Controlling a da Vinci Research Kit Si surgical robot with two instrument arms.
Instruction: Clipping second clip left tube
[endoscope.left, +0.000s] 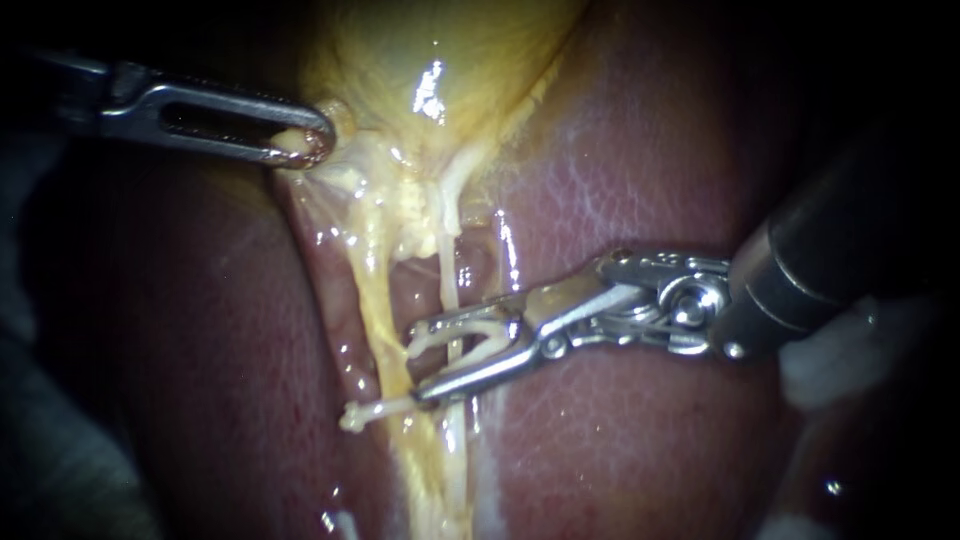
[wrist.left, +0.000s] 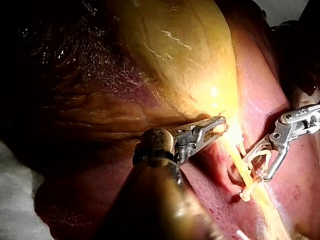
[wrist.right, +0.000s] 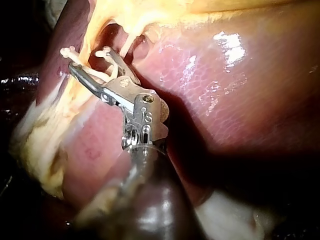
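My left instrument (endoscope.left: 310, 145) comes in from the upper left, its jaws shut on the lower edge of the yellow gallbladder (endoscope.left: 440, 60), also in the left wrist view (wrist.left: 217, 127). My right instrument (endoscope.left: 418, 360) reaches in from the right with its jaws open at the yellowish left strand, in front of a thin pale tube (endoscope.left: 450, 270). A white clip (endoscope.left: 440, 335) lies between those jaws near the upper one. Another white clip (endoscope.left: 375, 410) sits just below the jaws, across the yellowish strand to the left. The right wrist view shows the same jaws (wrist.right: 90, 59) and the lower clip (wrist.right: 66, 51).
Dark red liver (endoscope.left: 640, 150) surrounds the tubes on both sides. White gauze (endoscope.left: 830, 360) lies under the right instrument's shaft, and pale cloth (wrist.left: 15, 200) shows beside the liver in the left wrist view.
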